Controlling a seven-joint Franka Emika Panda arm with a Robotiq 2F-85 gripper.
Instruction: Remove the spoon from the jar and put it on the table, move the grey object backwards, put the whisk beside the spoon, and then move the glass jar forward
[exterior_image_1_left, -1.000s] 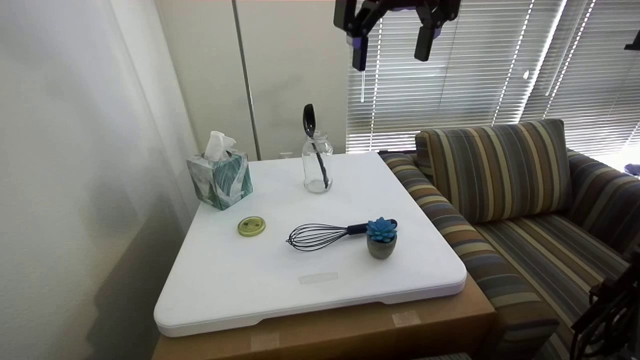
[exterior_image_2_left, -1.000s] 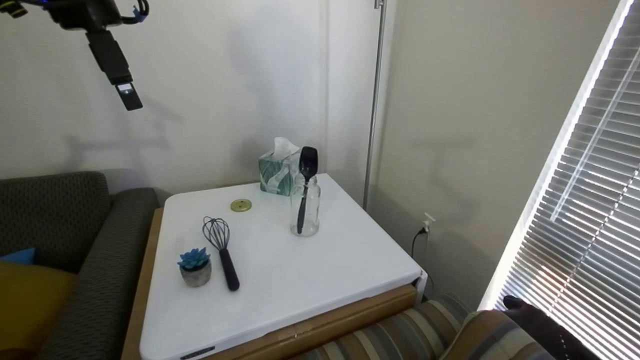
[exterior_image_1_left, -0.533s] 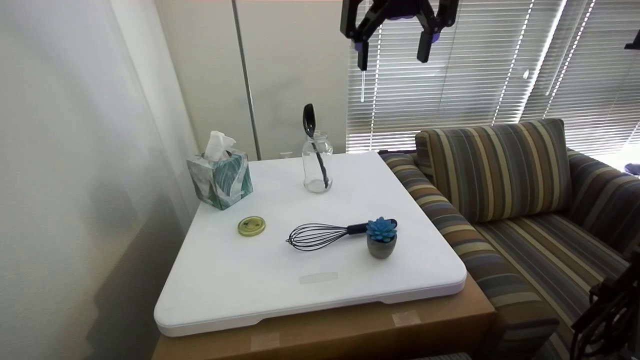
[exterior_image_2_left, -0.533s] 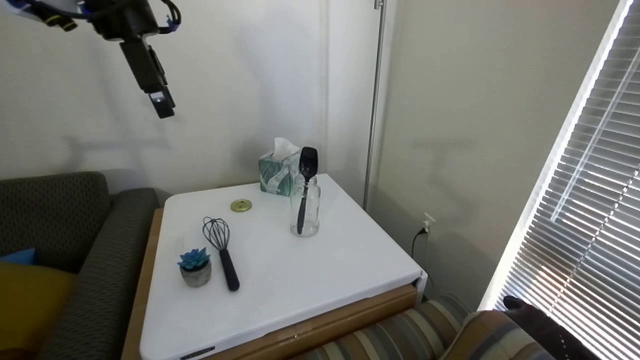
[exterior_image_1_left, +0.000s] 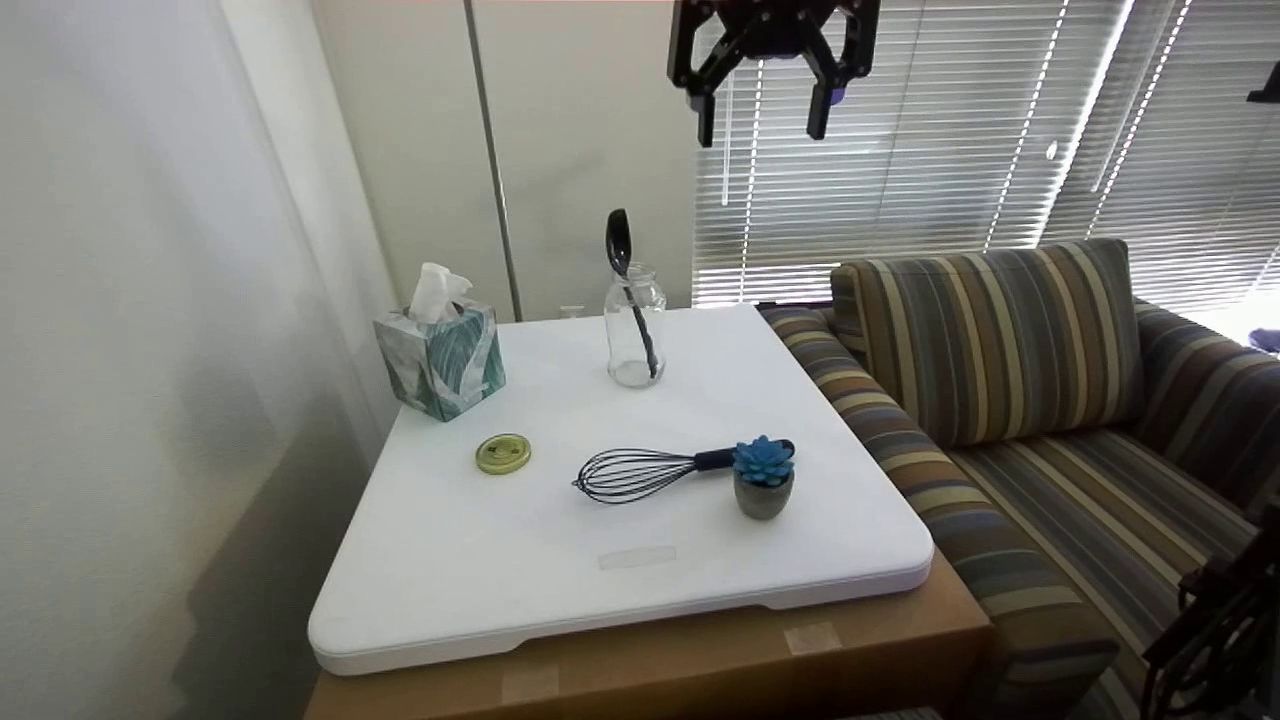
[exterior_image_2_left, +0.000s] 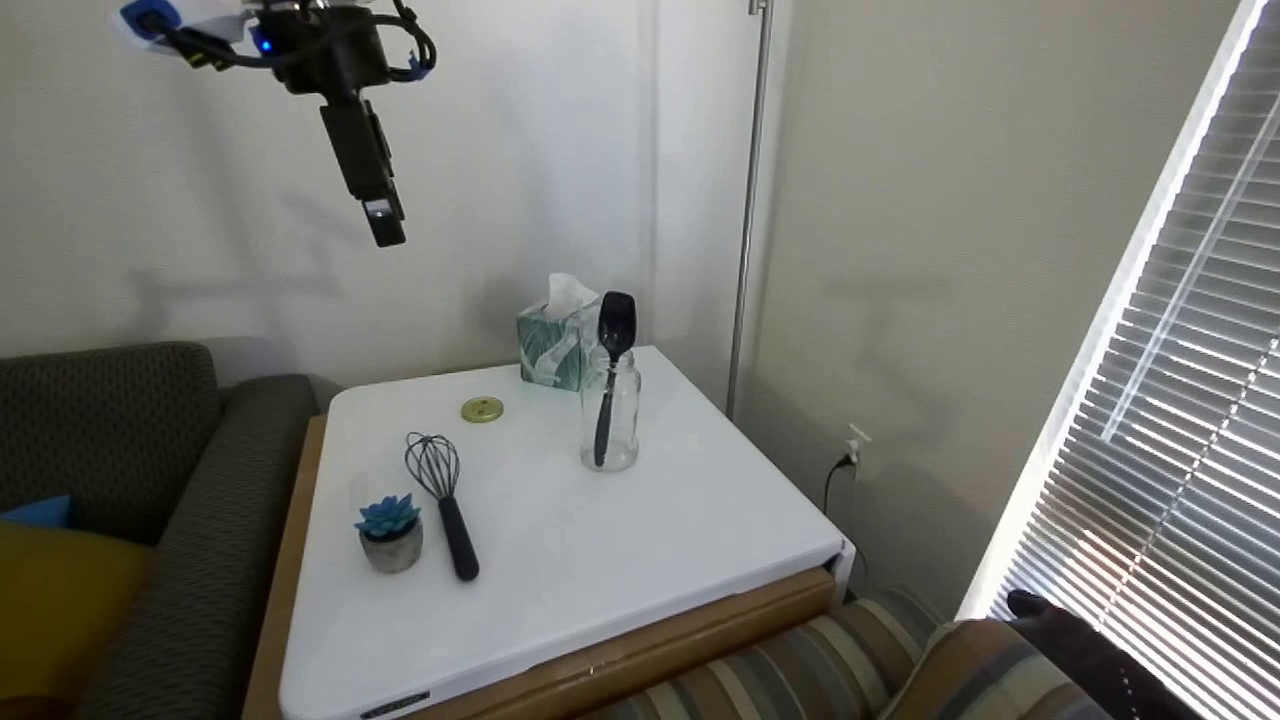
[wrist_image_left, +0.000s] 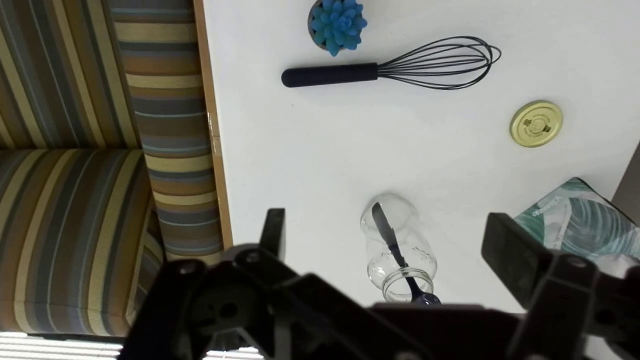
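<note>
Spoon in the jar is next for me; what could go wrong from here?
The spoon leans in the glass jar, so a slanted pull might tip both. The clear glass may be easy to misjudge, and the open jaws could bump it. Later, moving the grey pot could nudge the whisk lying close beside it.

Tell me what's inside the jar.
A black spoon leans in the jar, handle down, head above the rim; nothing else shows inside. In the wrist view, the gripper hides part of the spoon's head.
</note>
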